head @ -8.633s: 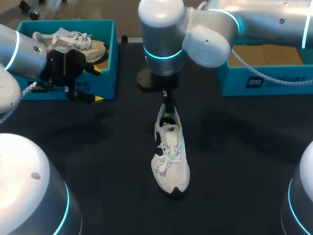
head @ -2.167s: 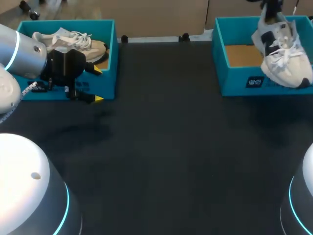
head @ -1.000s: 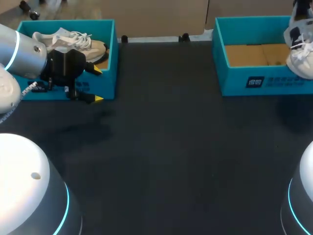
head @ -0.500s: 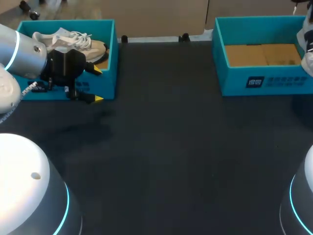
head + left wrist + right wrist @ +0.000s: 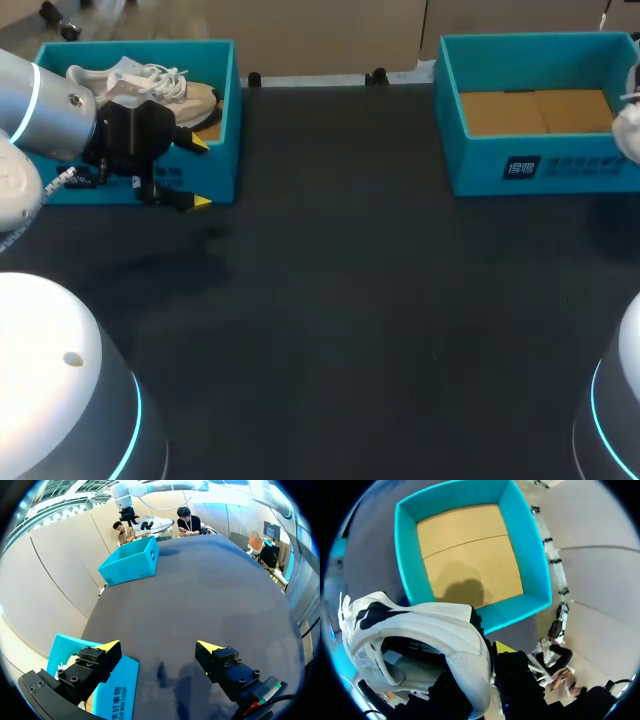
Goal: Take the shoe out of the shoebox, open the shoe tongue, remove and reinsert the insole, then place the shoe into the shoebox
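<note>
- The right pincer [image 5: 491,652] is closed on the white shoe [image 5: 420,630] at its heel collar. The shoe hangs by the shoebox [image 5: 406,575] rim, not over its floor.
- With so thin a hold, the shoe could swing or slip.
- When lowered, its toe may catch the rim.
- The left pincer [image 5: 157,650] hangs open beside the other box [image 5: 117,690].

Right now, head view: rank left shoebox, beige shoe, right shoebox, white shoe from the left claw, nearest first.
1. left shoebox, right at the left claw.
2. beige shoe, inside that box.
3. right shoebox, across the table.
4. white shoe, at the far right edge.
</note>
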### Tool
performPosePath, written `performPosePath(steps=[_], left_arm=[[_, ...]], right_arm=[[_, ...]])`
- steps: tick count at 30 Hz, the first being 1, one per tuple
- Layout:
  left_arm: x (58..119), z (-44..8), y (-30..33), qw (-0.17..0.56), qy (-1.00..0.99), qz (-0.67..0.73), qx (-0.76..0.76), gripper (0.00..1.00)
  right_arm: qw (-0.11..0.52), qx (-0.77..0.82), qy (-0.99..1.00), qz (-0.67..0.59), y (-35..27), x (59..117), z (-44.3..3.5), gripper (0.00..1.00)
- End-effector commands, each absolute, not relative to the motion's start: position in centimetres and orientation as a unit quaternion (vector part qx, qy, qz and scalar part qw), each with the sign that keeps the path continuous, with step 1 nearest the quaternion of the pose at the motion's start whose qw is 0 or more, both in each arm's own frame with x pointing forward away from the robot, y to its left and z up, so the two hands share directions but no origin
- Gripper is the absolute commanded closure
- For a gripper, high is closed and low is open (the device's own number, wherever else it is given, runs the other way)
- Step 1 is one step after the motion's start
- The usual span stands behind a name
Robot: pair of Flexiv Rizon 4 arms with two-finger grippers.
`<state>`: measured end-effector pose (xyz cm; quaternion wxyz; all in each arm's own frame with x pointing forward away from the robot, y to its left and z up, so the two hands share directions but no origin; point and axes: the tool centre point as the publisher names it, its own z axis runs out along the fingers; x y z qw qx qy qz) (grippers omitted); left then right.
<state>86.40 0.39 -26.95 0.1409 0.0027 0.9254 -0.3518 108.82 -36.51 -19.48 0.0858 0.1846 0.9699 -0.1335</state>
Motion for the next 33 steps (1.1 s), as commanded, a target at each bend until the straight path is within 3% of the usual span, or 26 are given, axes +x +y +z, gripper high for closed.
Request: performPosePath(steps=[1, 21, 33], left_arm=[[86.3, -26.9, 0.4, 0.141, 0.926, -0.35, 0.003, 0.0], [86.3, -26.9, 0.4, 0.141, 0.926, -0.35, 0.003, 0.0], [86.3, -26.9, 0.4, 0.141, 0.926, -0.35, 0.003, 0.0]], right_arm=[[0.084, 0.312, 0.941, -0.099, -36.4, 108.9, -18.0, 1.0], [0.112, 0.572, 0.81, -0.062, -36.3, 107.7, -17.7, 1.0], [0.099, 0.674, 0.722, -0.12, -36.3, 106.1, -17.8, 1.0]])
